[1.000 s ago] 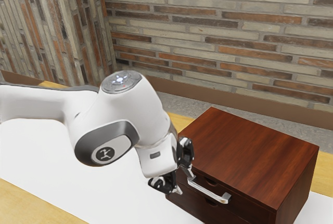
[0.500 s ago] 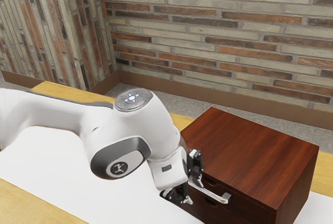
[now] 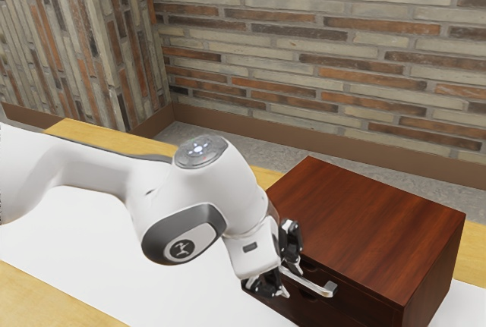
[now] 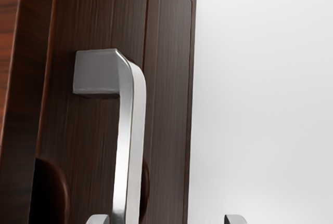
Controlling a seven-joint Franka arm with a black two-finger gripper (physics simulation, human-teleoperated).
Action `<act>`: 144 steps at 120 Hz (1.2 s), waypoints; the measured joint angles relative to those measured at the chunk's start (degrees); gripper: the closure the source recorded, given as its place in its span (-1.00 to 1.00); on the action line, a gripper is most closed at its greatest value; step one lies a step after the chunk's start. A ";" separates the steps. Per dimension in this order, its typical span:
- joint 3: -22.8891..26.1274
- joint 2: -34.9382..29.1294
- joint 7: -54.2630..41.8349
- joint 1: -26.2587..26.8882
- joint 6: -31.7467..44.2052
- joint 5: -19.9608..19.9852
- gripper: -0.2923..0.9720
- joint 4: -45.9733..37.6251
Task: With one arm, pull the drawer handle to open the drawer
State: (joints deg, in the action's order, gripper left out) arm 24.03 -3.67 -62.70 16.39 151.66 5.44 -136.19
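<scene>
Our gripper [image 3: 277, 280] sits at seven o'clock of the dark reddish wooden drawer cabinet [image 3: 364, 221], fingers [image 4: 235, 219] spread wide, clasping nothing; the brushed-silver bar handle [image 4: 127, 130] runs between them.

Handle [image 3: 310, 284]: far end hidden behind gripper [image 3: 274, 284]; cabinet [image 3: 364, 224] base cut off at exterior view's lower edge.

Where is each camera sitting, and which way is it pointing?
Exterior view: off to the arm's side and raised, looking down across the table at the wooden cabinet; the white arm and the gripper show.
Wrist view: on the hand, close up, facing the drawer front; two fingertips show, set apart.
Shared: the silver drawer handle and the cabinet.
</scene>
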 joint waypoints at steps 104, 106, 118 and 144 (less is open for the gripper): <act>0.05 -4.59 1.68 3.09 2.26 -3.63 0.59 -5.58; 0.05 -4.62 1.73 3.24 2.26 -3.56 0.59 -5.69; 0.05 -4.73 2.08 4.31 2.29 -2.71 0.58 -6.38; 0.06 -6.04 2.86 7.33 2.32 -1.09 0.62 -8.03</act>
State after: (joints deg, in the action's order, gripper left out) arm 24.09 -9.70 -59.83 23.71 153.98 4.36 -144.22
